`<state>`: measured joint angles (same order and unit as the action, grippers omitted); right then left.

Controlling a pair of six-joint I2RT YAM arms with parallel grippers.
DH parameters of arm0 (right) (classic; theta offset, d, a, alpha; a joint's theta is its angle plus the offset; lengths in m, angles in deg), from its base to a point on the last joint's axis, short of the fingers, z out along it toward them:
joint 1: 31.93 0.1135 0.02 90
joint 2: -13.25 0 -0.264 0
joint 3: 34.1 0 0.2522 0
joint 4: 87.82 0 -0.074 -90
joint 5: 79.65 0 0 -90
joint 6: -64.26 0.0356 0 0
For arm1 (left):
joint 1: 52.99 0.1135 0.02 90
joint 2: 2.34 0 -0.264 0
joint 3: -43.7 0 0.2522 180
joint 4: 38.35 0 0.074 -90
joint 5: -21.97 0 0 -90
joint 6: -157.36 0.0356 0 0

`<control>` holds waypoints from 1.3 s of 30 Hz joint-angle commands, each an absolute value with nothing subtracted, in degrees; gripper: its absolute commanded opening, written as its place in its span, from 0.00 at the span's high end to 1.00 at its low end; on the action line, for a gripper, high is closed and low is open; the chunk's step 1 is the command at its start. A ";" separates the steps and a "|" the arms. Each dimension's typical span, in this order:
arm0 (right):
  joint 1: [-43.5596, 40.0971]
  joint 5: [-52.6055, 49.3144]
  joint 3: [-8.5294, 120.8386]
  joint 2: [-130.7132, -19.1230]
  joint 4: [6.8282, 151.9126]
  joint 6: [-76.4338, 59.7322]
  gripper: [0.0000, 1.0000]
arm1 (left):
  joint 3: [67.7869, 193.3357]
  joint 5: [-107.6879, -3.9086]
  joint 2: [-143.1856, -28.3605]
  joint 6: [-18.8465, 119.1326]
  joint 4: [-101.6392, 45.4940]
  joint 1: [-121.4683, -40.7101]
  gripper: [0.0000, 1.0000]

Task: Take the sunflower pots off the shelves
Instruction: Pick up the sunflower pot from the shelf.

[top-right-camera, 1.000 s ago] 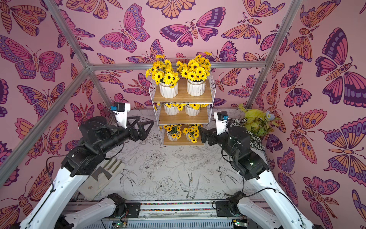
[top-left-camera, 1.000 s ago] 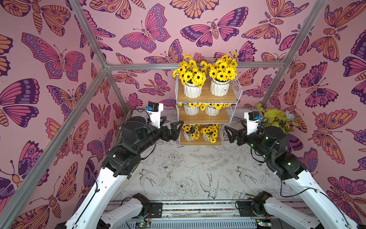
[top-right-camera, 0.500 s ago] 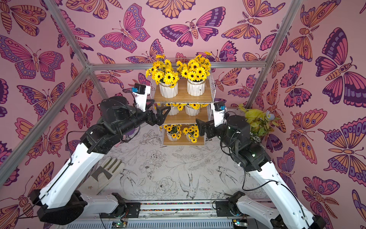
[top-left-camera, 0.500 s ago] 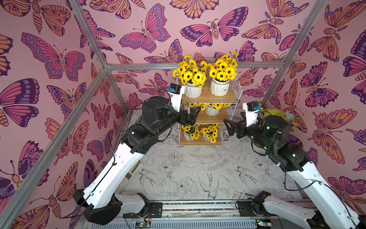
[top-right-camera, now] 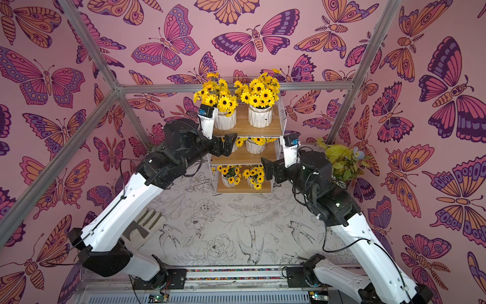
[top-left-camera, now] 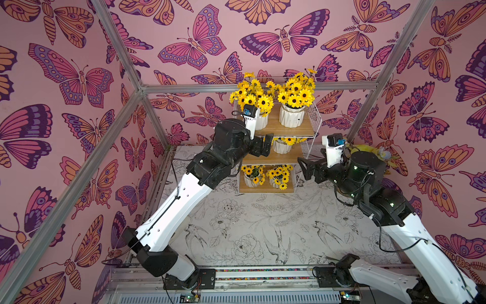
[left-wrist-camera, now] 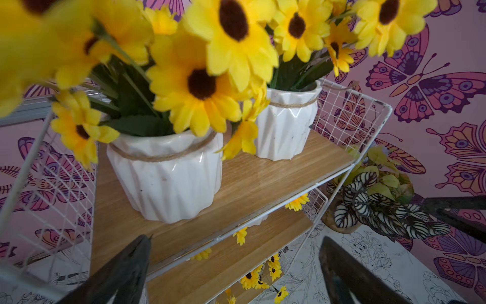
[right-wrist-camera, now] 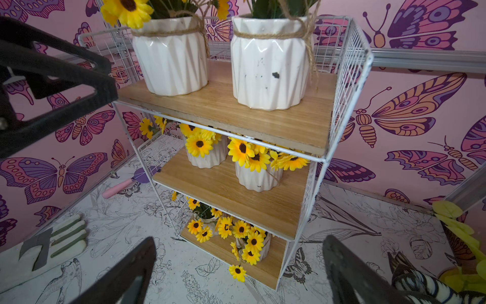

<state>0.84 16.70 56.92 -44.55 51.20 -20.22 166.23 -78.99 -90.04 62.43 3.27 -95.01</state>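
Currently at the very start: counted all six sunflower pots (top-left-camera: 292, 115) on the shelves (top-left-camera: 314, 118), two to each tier, with none set down on the counter (top-left-camera: 249, 223). Observed the left end effector (left-wrist-camera: 235, 242) spread wide and empty in front of the top board, short of the nearer top pot; noted the right end effector (right-wrist-camera: 239, 239) likewise spread and empty, off the rack's right side and apart from it. Judged outstanding: grasping, lifting clear of the wire sides and setting down, six times over.
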 commanded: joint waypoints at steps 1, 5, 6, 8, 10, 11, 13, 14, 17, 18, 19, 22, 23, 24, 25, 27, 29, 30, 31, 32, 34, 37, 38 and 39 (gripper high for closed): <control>1.38 16.54 57.81 -43.49 50.56 -21.00 0.01 | 167.12 -83.58 -91.46 63.57 0.30 -95.09 0.00; 1.33 16.34 57.01 -42.68 50.91 -20.94 0.01 | 163.24 -86.13 -91.09 63.91 -5.74 -95.16 0.00; 1.37 16.27 56.81 -42.57 50.99 -20.93 0.01 | 163.02 -86.66 -91.33 63.81 -6.52 -95.09 0.00; 1.38 16.04 56.74 -42.56 50.95 -20.85 0.01 | 163.10 -87.54 -92.19 63.81 -7.67 -95.10 0.00; 1.35 15.68 56.61 -42.78 50.87 -20.68 0.01 | 163.07 -88.45 -93.19 63.80 -9.02 -95.09 0.00; 1.38 15.55 56.57 -42.82 50.82 -20.66 0.01 | 163.02 -88.63 -93.58 63.93 -9.75 -95.09 0.00; 1.37 15.45 56.32 -42.83 50.98 -20.48 0.01 | 163.06 -89.42 -94.60 64.03 -11.53 -95.09 0.00; 1.32 15.38 56.18 -42.74 51.04 -20.38 0.01 | 163.09 -90.05 -95.12 64.34 -12.08 -95.09 0.00; 1.35 15.10 55.65 -42.45 51.30 -20.12 0.01 | 164.38 -92.65 -97.36 65.11 -12.51 -95.17 0.00; 1.37 15.01 55.52 -42.30 51.35 -20.04 0.02 | 164.60 -92.81 -98.06 65.70 -12.91 -95.09 0.00; 1.35 14.84 55.43 -42.21 51.35 -20.05 0.02 | 164.56 -93.06 -98.51 66.02 -13.67 -95.10 0.00; 1.37 14.61 55.34 -42.06 51.09 -19.95 0.01 | 164.09 -94.61 -100.07 66.72 -16.87 -95.09 0.00; 1.36 14.58 55.29 -41.96 51.00 -19.89 0.01 | 163.99 -95.25 -100.66 66.83 -17.71 -95.09 0.00; 1.36 14.49 55.21 -41.82 51.04 -19.92 0.01 | 164.07 -95.64 -101.17 66.85 -18.32 -95.00 0.00; 1.33 14.47 55.12 -41.73 50.99 -19.82 0.01 | 164.15 -95.95 -101.50 66.85 -18.79 -95.02 0.00; 1.37 14.40 54.65 -41.36 51.17 -19.60 0.01 | 164.24 -97.76 -102.35 66.37 -19.55 -95.01 0.00; 1.38 14.09 54.37 -41.30 51.26 -19.45 0.01 | 163.92 -100.18 -102.80 66.13 -20.85 -94.89 0.00; 1.32 13.92 54.28 -41.33 51.20 -19.37 0.01 | 163.60 -101.41 -102.98 66.02 -21.92 -94.84 0.00; 1.35 13.83 54.21 -41.33 51.22 -19.25 0.01 | 163.43 -101.64 -103.15 65.83 -22.88 -94.68 0.00; 1.37 13.76 54.20 -41.33 51.30 -19.16 0.01 | 163.51 -101.36 -103.47 65.48 -23.43 -94.36 0.01; 1.37 13.63 54.06 -41.34 51.38 -19.06 0.01 | 164.55 -100.58 -104.37 64.92 -23.53 -93.91 0.00; 1.35 13.36 54.11 -41.27 51.26 -19.10 0.01 | 166.14 -99.51 -105.81 64.93 -23.41 -93.49 0.00; 1.33 13.38 54.06 -41.25 51.26 -19.08 0.01 | 166.63 -99.04 -106.26 64.91 -23.45 -93.42 0.00; 1.38 13.43 54.02 -41.16 51.18 -19.07 0.01 | 167.20 -99.10 -106.75 64.85 -23.38 -93.33 0.00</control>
